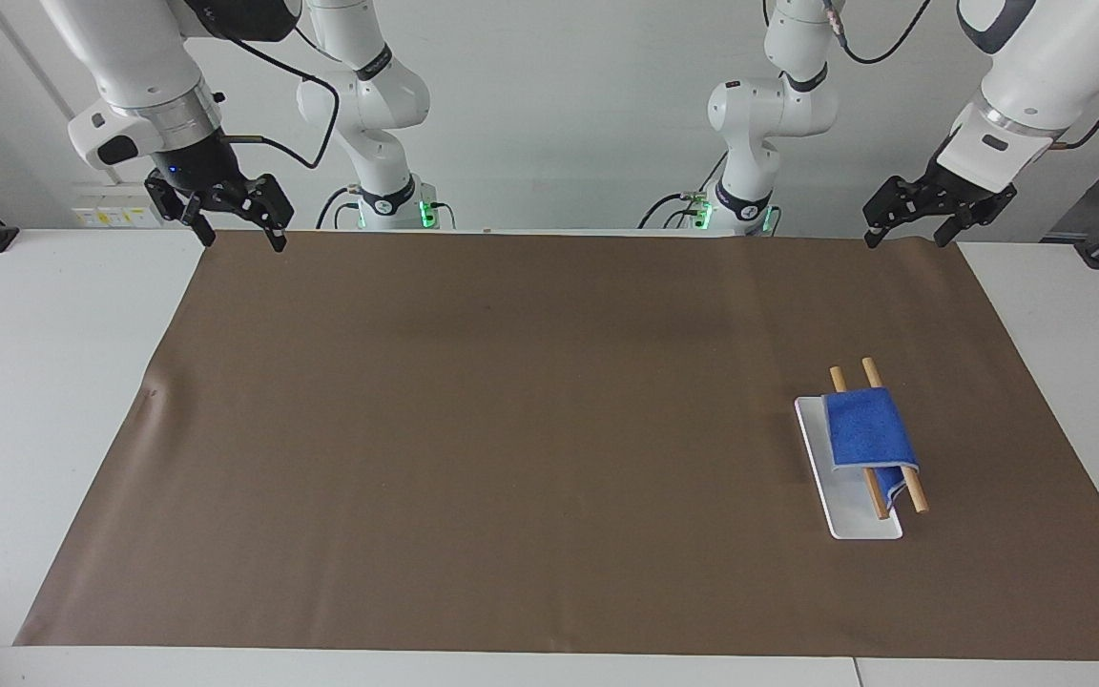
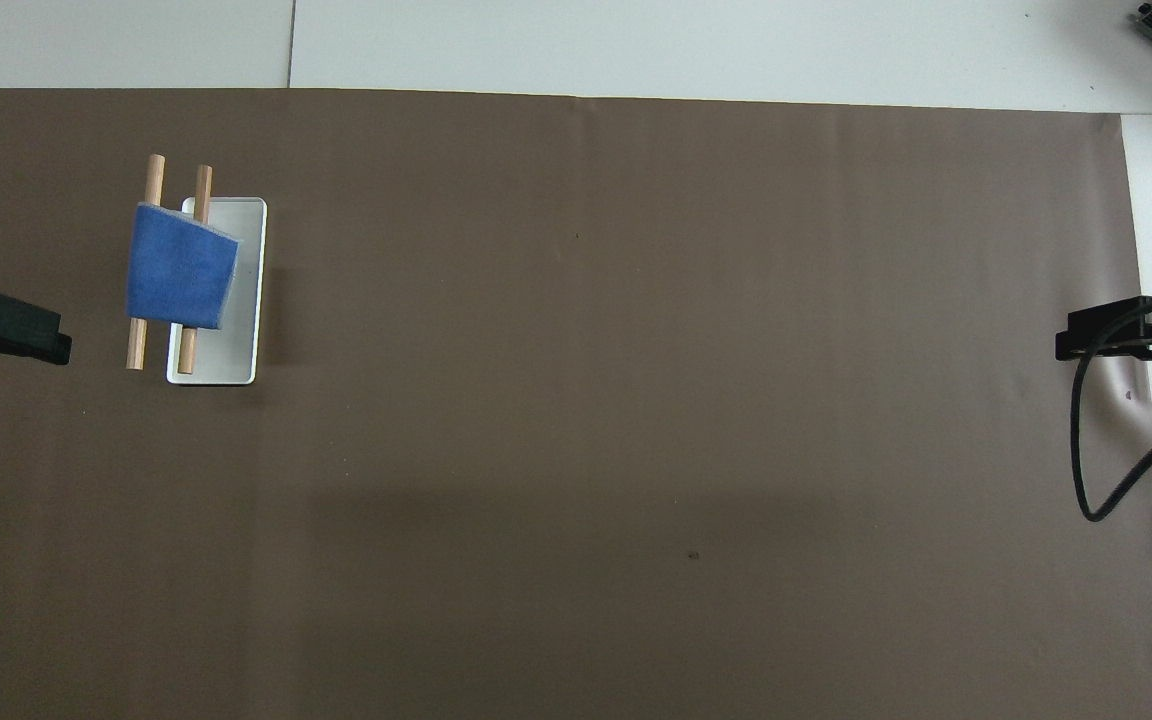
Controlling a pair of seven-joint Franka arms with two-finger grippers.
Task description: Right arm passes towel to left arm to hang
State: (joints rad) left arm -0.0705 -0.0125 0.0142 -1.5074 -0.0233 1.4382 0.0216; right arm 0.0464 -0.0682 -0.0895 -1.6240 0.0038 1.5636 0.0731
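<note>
Facing view: the towel hangs over the wooden rods, so hanging looks finished; left gripper and right gripper, both spread wide and empty, need only wait

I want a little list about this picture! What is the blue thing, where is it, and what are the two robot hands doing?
blue thing: towel, draped over two wooden rods
rack base: white tray under the rods
rack place: on the brown mat, toward the left arm's end of the table
left gripper: fingers open, holding nothing, up over the mat's corner at the robots' edge
right gripper: fingers open, holding nothing, up over the mat's other corner at the robots' edge
touching the towel: neither gripper
job: towel looks hung
</note>
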